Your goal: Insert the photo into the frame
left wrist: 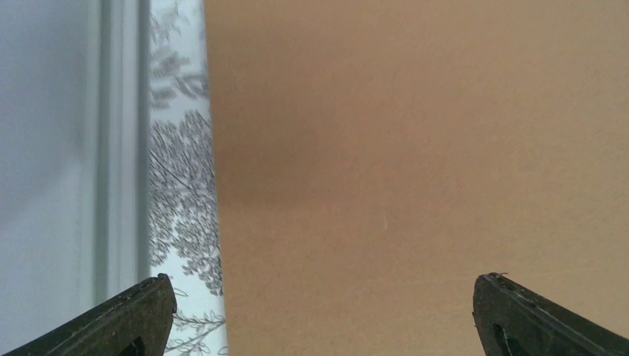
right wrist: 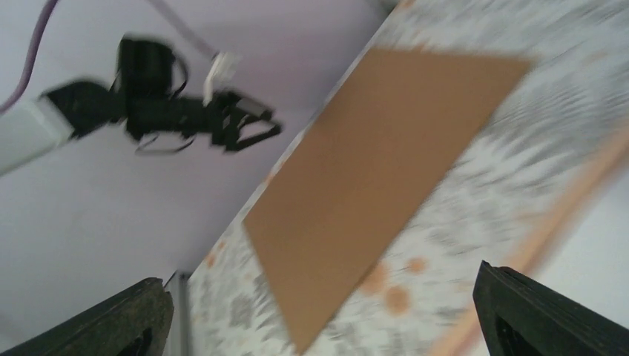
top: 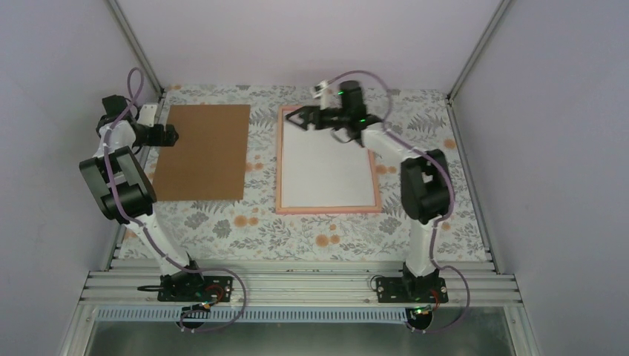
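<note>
Empty and spread wide, the right claw [top: 295, 116] hung at the 11 o'clock corner of the pink frame [top: 279, 170], the left claw [top: 175, 135] likewise over the cardboard [top: 204, 152] at 9 o'clock; no photo showed, so finding it probably had to come first.

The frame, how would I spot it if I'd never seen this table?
Find the flowery table. Near its middle the frame lies flat, a thin pink border around white. The brown cardboard sheet on its left is plain, with no border.
</note>
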Action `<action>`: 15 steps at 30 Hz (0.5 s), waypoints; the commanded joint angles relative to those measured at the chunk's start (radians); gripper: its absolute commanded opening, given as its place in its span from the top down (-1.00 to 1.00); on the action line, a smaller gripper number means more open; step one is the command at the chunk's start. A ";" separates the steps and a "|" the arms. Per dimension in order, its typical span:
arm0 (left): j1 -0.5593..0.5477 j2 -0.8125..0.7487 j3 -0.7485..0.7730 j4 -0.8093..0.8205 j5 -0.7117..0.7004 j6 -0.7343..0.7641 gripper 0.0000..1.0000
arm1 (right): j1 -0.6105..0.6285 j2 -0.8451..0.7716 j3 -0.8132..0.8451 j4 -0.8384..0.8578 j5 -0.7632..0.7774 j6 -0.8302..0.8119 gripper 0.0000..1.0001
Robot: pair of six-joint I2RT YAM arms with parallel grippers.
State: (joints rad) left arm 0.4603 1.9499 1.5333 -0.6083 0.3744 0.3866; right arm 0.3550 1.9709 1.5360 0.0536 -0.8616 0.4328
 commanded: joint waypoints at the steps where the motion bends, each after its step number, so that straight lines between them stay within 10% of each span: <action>1: 0.008 0.050 0.029 -0.046 0.032 0.012 -1.00 | 0.187 0.042 0.079 -0.036 0.083 0.086 -1.00; 15: 0.025 0.104 -0.103 0.066 -0.041 -0.056 -1.00 | 0.418 0.304 0.219 -0.157 0.348 0.294 -0.96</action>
State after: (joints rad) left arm 0.4797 2.0457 1.4567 -0.5850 0.3569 0.3393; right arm 0.7525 2.2402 1.7100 -0.0486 -0.6231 0.6575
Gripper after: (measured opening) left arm 0.998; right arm 0.990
